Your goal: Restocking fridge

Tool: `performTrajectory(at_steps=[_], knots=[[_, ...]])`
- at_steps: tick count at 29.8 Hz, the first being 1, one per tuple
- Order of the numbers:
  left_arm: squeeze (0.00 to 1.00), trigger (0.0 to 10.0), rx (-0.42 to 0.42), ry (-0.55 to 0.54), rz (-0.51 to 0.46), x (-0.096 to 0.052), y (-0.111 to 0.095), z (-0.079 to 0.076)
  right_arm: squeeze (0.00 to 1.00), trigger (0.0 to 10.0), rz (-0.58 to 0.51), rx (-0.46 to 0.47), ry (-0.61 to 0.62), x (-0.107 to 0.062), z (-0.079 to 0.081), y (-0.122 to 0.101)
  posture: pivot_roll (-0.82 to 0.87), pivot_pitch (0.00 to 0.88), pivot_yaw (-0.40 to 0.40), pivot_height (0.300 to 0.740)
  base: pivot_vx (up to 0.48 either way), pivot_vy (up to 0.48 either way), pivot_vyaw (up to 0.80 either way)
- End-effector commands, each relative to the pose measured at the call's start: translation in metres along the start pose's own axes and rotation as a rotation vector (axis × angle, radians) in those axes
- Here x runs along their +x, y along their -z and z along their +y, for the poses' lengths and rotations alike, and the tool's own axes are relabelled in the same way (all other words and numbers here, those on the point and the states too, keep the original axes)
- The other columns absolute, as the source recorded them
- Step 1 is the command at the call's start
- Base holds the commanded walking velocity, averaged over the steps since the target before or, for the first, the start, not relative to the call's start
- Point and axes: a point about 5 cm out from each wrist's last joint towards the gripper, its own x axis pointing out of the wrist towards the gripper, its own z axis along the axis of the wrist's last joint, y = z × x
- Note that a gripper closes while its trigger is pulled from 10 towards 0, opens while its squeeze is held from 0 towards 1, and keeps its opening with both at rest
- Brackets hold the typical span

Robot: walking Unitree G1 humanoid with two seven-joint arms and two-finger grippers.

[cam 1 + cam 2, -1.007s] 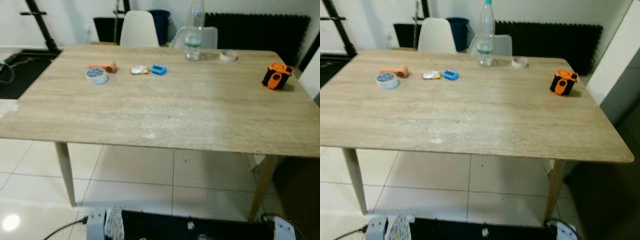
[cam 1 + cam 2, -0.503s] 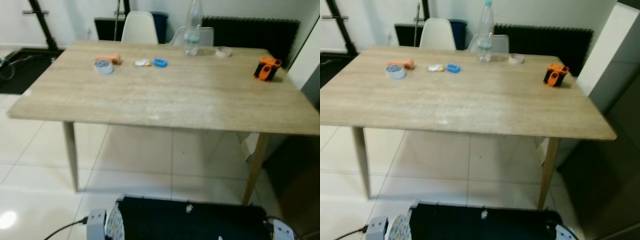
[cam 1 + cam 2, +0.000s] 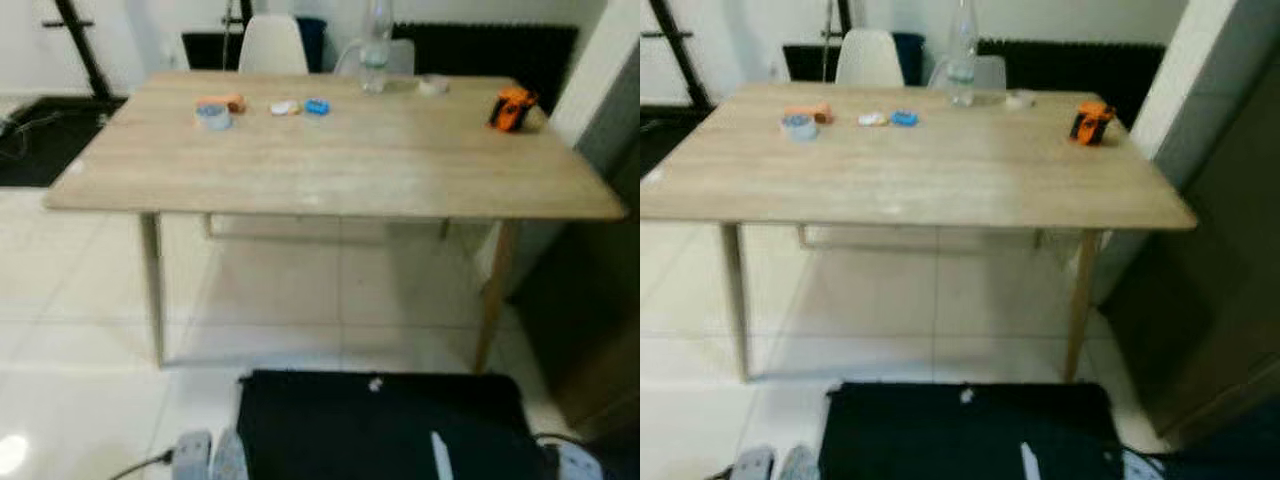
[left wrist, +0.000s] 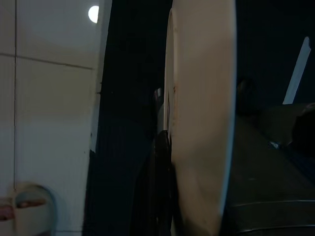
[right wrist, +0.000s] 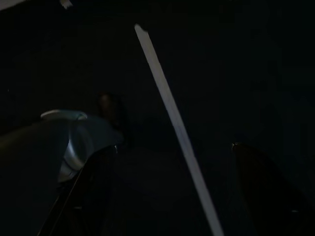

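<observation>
A clear water bottle (image 3: 376, 48), the likeliest item for the fridge, is set at 12 o'clock on the wooden table (image 3: 340, 170), well apart from the robot. An orange tape measure (image 3: 511, 108) lies at 2 o'clock. No writing can be read. Whether either gripper's jaws are open cannot be told.

wooden table (image 3: 330, 170) on glossy white tile floor (image 3: 80, 300)

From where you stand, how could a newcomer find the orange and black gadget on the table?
Start at the large light wooden table. Follow its far edge toward the robot's right corner, past the clear plastic bottle and the small pale tape ring. The orange and black gadget sits there alone, the brightest item.
</observation>
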Motion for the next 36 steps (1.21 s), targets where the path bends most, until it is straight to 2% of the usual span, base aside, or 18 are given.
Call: performTrajectory(at_steps=[1,5,10,17,23,36], knots=[[0.00,10.0,-0.002,0.001,-0.012,0.001,-0.005,-0.001,0.00,10.0,0.013,0.010,0.001,0.000,0.001,0.003,-0.05,0.035,0.002,0.740,0.000,0.000,-0.79],[0.00,10.0,-0.006,-0.001,-0.026,0.000,-0.007,0.001,0.00,10.0,0.013,0.009,-0.006,0.000,0.003,0.004,-0.04,0.033,0.002,0.740,0.000,0.000,-0.78],[0.00,10.0,-0.004,0.004,-0.025,0.001,-0.007,0.000,0.00,10.0,0.008,0.016,-0.005,0.000,0.003,0.003,-0.04,0.032,-0.006,0.740,0.000,0.000,0.00],[0.00,10.0,-0.016,0.013,-0.018,0.001,-0.003,-0.003,0.00,10.0,-0.009,0.007,-0.022,0.002,0.007,-0.005,-0.03,0.036,-0.012,0.740,0.000,-0.423,0.00],[0.00,10.0,-0.015,0.009,0.000,-0.001,0.004,0.000,0.00,10.0,-0.009,0.005,-0.028,0.002,0.008,-0.004,-0.03,0.040,-0.007,0.740,0.000,-0.465,0.00],[0.00,10.0,-0.008,0.016,-0.006,0.000,-0.001,-0.001,0.00,10.0,-0.014,-0.005,-0.040,0.003,0.011,-0.007,-0.02,0.034,-0.009,0.740,0.000,-0.465,0.00]])
